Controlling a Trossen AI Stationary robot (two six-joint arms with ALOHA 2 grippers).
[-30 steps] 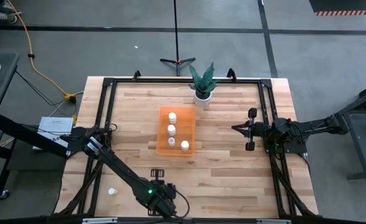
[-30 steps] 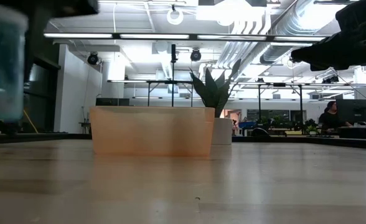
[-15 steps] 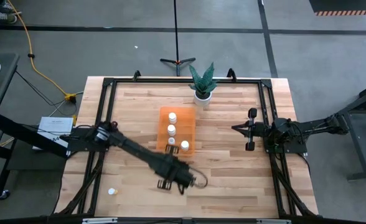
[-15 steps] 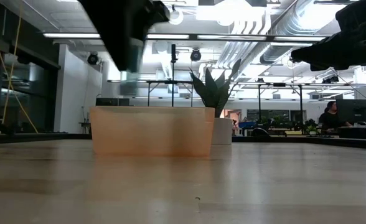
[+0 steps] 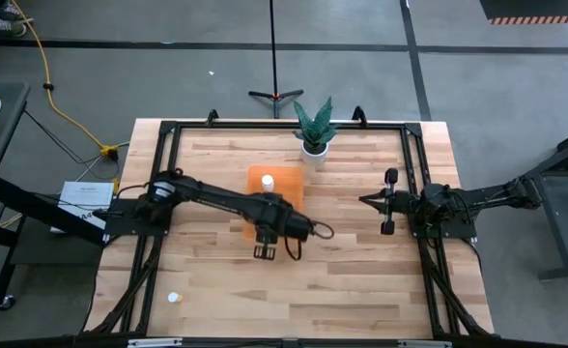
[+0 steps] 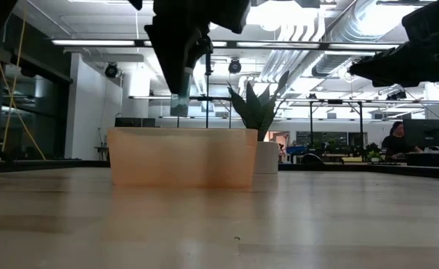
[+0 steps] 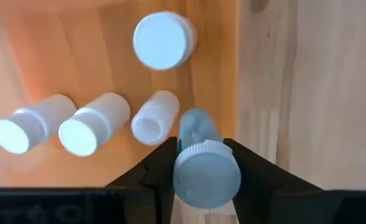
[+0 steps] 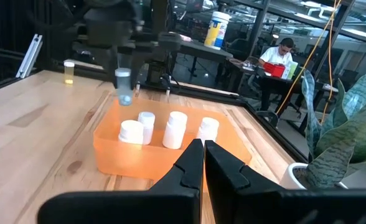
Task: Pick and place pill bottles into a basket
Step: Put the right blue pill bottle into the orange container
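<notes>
The orange basket (image 5: 289,188) stands mid-table and holds several white pill bottles (image 7: 93,124), seen upright in the right wrist view (image 8: 175,127). My left gripper (image 5: 265,242) hangs over the basket's near side, shut on a bluish-white translucent pill bottle (image 7: 198,134), which shows above the basket wall in the low view (image 6: 178,103). My right gripper (image 5: 390,203) waits, shut and empty, to the right of the basket. One yellowish bottle (image 5: 174,298) stands on its base near the table's near left corner. My left gripper pinches the bottle's upper end, at its ribbed cap (image 7: 206,177), between its two fingers (image 7: 161,165), which point down from above. The bottle hangs upright below the fingers, lifted clear above the basket's rim (image 6: 182,131), just inside its wall.
A white pot with a green plant (image 5: 313,143) stands just beyond the basket's far right corner. A black frame (image 5: 168,130) runs around the table's edges. Bare wood (image 5: 342,271) lies on the near side and to the right of the basket.
My left gripper has carried the bottle from the table's near edge toward the far edge, up to the basket's near side, staying shut on it. The bottle has stayed upright and clear of the table.
</notes>
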